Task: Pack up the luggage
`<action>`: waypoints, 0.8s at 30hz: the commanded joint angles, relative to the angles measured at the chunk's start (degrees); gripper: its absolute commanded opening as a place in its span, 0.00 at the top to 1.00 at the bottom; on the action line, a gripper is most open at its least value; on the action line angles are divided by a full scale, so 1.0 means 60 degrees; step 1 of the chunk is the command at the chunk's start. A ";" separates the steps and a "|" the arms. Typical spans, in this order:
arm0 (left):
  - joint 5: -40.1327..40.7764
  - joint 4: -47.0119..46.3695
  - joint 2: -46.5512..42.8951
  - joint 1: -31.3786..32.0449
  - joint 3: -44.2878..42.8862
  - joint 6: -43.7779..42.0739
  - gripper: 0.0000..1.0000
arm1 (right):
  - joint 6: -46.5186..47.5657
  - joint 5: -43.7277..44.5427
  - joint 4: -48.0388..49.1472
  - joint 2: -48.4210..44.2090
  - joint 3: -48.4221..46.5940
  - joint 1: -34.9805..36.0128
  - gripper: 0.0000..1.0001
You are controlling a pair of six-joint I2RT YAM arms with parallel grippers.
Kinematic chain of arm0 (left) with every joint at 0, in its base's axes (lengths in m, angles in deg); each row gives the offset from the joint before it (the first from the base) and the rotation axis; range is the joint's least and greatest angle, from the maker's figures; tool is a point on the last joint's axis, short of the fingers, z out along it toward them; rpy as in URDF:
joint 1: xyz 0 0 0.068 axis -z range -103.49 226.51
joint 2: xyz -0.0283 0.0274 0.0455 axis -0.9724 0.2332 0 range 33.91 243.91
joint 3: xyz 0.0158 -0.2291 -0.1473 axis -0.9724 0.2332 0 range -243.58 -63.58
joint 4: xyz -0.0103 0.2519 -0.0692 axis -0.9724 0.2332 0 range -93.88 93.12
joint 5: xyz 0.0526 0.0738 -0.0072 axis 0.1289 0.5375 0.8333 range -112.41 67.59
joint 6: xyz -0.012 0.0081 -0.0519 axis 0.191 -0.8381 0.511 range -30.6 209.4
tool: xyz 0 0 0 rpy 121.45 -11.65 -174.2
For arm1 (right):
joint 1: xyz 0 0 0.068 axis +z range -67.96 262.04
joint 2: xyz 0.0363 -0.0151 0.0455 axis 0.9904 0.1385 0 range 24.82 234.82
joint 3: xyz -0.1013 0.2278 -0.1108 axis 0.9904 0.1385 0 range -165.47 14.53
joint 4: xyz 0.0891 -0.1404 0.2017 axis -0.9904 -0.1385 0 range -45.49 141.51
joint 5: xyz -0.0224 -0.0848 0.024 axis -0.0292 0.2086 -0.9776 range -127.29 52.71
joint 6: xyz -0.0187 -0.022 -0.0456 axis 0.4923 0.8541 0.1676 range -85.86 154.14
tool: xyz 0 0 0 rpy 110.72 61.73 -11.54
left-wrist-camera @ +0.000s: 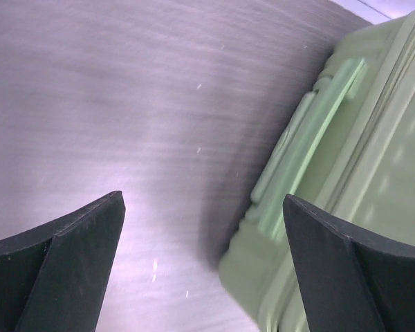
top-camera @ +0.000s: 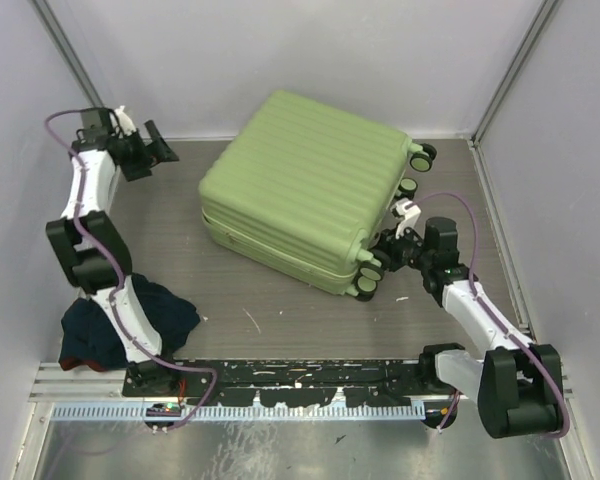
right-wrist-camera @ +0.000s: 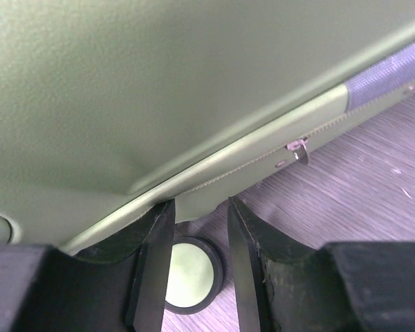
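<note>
The luggage (top-camera: 300, 190) is a light-green ribbed hard-shell suitcase. It lies flat and closed in the middle of the table, with its black wheels (top-camera: 421, 155) on the right side. My left gripper (top-camera: 155, 148) is open and empty, raised at the far left, apart from the case. In the left wrist view, my left gripper (left-wrist-camera: 202, 199) hangs over bare table, with the case's handle side (left-wrist-camera: 311, 131) to the right. My right gripper (top-camera: 388, 248) is at the case's near right corner. In the right wrist view, my right gripper (right-wrist-camera: 200, 204) has its jaws narrowed onto the shell's lower edge (right-wrist-camera: 159, 83), above a wheel (right-wrist-camera: 190, 273).
A pile of dark blue clothing (top-camera: 130, 320) lies at the near left beside the left arm's base. A zipper pull (right-wrist-camera: 299, 151) hangs from the case's seam. Grey walls close in the table on the left, back and right.
</note>
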 commanded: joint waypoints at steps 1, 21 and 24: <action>0.0948 -0.0656 -0.2501 -0.0382 0.1936 0.0598 0.02 | -0.0679 -0.0026 0.2105 0.0511 -0.0253 0.1394 0.58; 0.1719 0.0174 -0.4545 -0.1078 0.3998 0.1012 0.02 | -0.0746 0.1916 0.3122 0.1271 -0.1185 0.3585 0.51; 0.1604 -0.0076 -0.4353 -0.1088 0.3748 0.1007 0.02 | -0.0674 0.1912 0.2636 0.0584 -0.0719 0.3110 0.51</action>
